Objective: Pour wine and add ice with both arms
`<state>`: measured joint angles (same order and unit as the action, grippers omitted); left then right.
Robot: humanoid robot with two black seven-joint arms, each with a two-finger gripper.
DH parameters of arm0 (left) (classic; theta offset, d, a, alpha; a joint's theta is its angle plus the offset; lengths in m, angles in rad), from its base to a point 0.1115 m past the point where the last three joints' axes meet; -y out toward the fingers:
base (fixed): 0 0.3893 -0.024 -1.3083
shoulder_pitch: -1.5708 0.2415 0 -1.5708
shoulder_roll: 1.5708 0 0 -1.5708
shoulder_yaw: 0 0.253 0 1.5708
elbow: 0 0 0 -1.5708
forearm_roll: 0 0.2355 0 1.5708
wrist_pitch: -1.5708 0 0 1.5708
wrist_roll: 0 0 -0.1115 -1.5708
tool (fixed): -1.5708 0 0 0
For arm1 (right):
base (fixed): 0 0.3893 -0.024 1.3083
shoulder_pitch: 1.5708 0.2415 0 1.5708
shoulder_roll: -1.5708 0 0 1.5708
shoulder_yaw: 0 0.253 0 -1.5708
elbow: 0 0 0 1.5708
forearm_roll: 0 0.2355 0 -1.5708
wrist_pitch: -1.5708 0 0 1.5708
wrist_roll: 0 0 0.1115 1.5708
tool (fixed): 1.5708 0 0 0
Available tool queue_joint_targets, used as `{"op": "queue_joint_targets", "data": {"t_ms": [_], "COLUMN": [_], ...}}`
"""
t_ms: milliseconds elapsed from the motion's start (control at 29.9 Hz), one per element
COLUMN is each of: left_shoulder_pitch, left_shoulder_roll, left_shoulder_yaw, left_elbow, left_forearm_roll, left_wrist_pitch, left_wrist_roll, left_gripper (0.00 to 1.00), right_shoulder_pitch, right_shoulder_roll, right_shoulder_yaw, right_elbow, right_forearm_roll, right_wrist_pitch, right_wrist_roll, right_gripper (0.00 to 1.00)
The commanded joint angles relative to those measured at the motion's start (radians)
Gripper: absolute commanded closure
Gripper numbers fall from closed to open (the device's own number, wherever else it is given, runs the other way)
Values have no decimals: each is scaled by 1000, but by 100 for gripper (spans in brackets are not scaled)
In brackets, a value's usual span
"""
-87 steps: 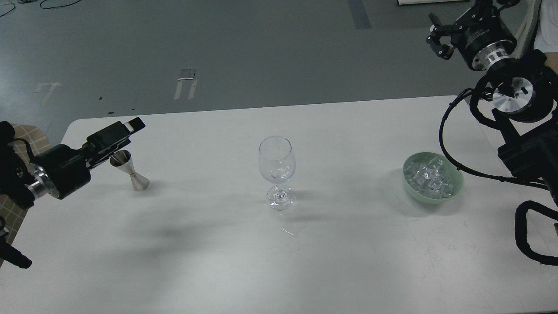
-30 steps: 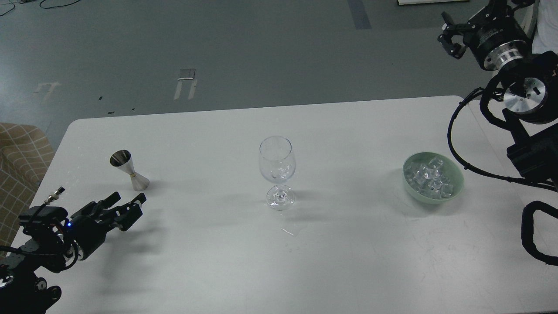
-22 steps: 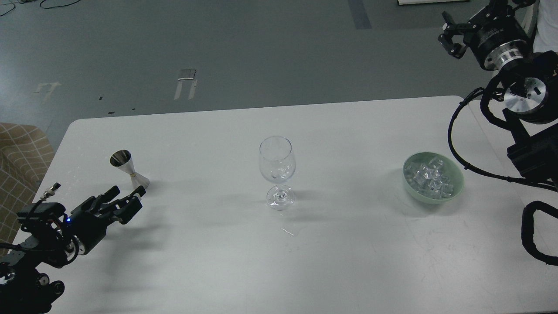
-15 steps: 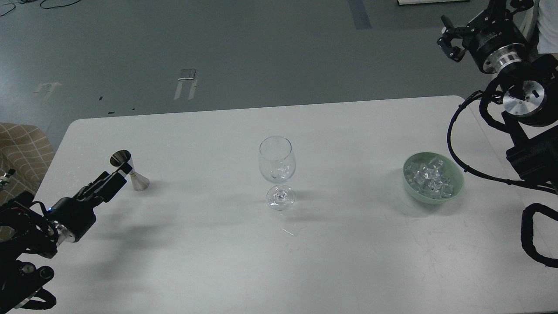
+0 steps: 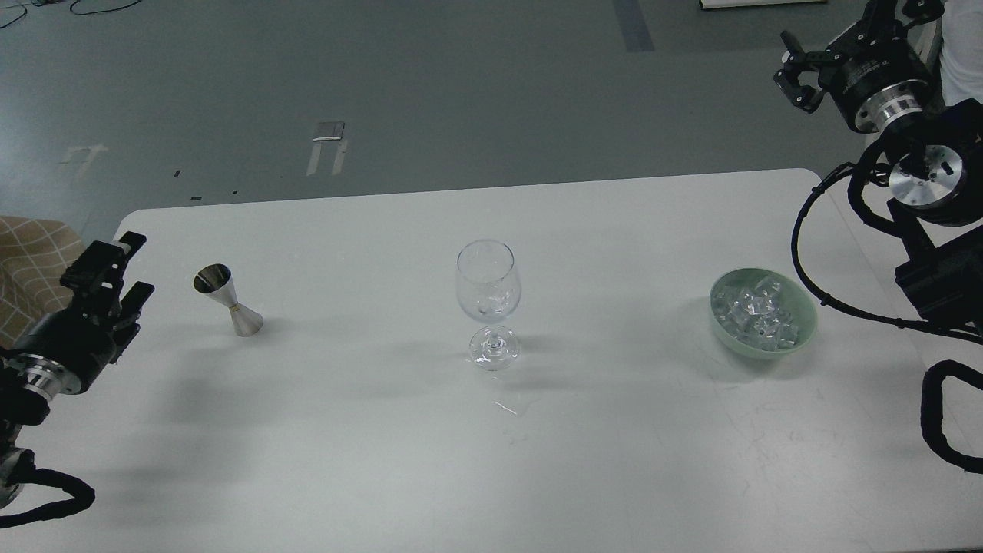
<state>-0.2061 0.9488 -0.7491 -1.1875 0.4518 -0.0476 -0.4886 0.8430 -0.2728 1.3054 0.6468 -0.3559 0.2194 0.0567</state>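
Right now no pour is under way, and I'd judge the left arm to be drawing back from the jigger (image 5: pixel 226 299), which stands upright on the surface (image 5: pixel 384 461) at the left w/ its open cup up. The wine itself can't be made out; if it's anywhere it's prob. inside that jigger, but the cup interior is too small to tell. The wine glass (image 5: pixel 489 303) stands upright mid-surface, and whether there's any liquid in it I can't say. The ice (image 5: pixel 756 311) sits heaped in the green bowl (image 5: pixel 799 338) to the right, well apart from the glass.

Next move, as I read it: left arm needs to bring its tool across to the jigger's narrow waist, close there w/o tipping it, then carry it level to the glass rim and tilt. Risk is knocking the jigger, since it's tall and narrow at the waist.

Left tool (image 5: pixel 115 269): two fingers visibly parted w/ a gap between them, holding nothing, touching nothing; it hangs beside the jigger, to its left, not in contact. Right tool (image 5: pixel 795 73): raised beyond the far right corner of the surface, well clear of the bowl. Fingers look spread and nothing is visible between them. It'll have to come down to the bowl for the ice step later.
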Motion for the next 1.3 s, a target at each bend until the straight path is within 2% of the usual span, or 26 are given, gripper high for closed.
{"op": "queue_joint_targets", "data": {"t_ms": [0, 167, 334, 401, 535, 602, 836, 903, 936, 1003, 1036, 1070, 1136, 1203, 1270], "left_shoulder_pitch": [14, 16, 16, 10, 16, 16, 1, -1, -4, -9, -6, -1, 20, 39, 53], "left_shoulder_roll": [8, -4, -19, -63, -71, -71, -78, -78, -81, -84, -91, -97, -102, -102, -101], "left_shoulder_yaw": [-19, -41, -76, -88, -118, -147, -213, -214, -219, -231, -263, -283, -331, -343, -348], "left_elbow": [6, 28, 126, 157, 167, 190, 273, 276, 275, 275, 275, 275, 275, 269, 261], "left_forearm_roll": [-216, -334, -335, -341, -349, -351, -340, -344, -350, -357, -378, -392, -461, -519, -562], "left_wrist_pitch": [-69, -96, -139, -196, -308, -372, -405, -417, -426, -441, -441, -441, -441, -441, -441], "left_wrist_roll": [0, 0, 0, 0, 0, 31, 54, 88, 135, 189, 232, 252, 349, 424, 458], "left_gripper": [2, 1, 1, 1, 2, 2, 2, 2, 2, 2, 2, 2, 2, 2, 2], "right_shoulder_pitch": [-4, -4, -5, -4, -4, -4, -5, -8, -12, -12, -12, -12, -12, -13, -15], "right_shoulder_roll": [0, 0, 0, 0, 1, 1, -3, -11, -12, -13, -13, -14, -14, -13, -11], "right_shoulder_yaw": [0, 0, 0, 0, 0, 0, 0, 0, 0, 0, 0, 0, 0, 0, 0], "right_elbow": [1, -1, -1, -1, 1, 2, 5, 5, 5, 5, 4, 4, 4, 4, 4], "right_forearm_roll": [-1, -1, -1, -1, -1, -1, -1, -1, 0, 0, -1, -1, 0, -1, -1], "right_wrist_pitch": [0, 0, 0, 0, 0, -2, -5, -6, -8, -8, -8, -8, -8, -8, -8], "right_wrist_roll": [0, 0, 0, -1, -1, -1, -1, -1, -3, -3, -3, -3, -5, -6, -6], "right_gripper": [0, 0, 0, 0, 0, 0, 0, 0, 0, 0, 0, 0, 0, 0, 0]}}
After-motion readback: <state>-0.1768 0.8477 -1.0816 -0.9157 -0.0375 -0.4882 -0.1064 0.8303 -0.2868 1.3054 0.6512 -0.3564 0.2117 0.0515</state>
